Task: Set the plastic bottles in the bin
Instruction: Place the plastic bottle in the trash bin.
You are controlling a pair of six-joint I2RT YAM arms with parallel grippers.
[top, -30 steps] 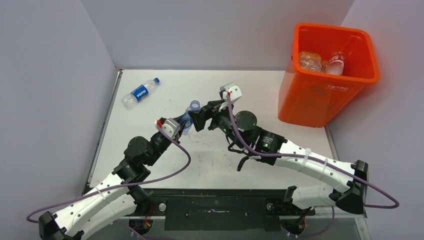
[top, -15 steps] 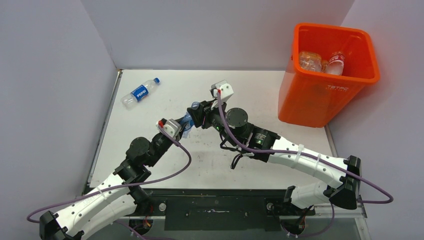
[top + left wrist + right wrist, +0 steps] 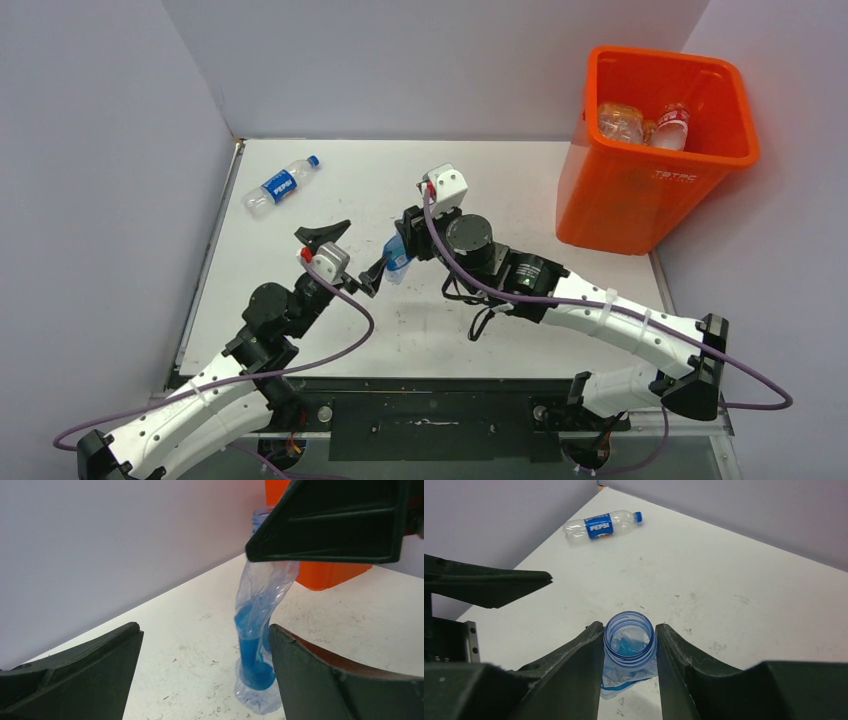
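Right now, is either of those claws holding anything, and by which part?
The right gripper pinches the crumpled bottle by its open, capless neck. The left gripper stands open, holding nothing.

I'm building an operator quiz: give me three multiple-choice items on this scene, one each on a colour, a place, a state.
1. Colour of the tall square plastic bin? A green; B orange; C white.
2. Where does the clear blue-capped Pepsi plastic bottle lie? A in the bin; B far left on the white table; C at the table's near edge.
3. The right gripper is: A open, empty; B out of view; C shut on the crumpled clear capless bottle.
B, its walls are bright orange; B, the top view shows it there; C, the jaws pinch its neck.
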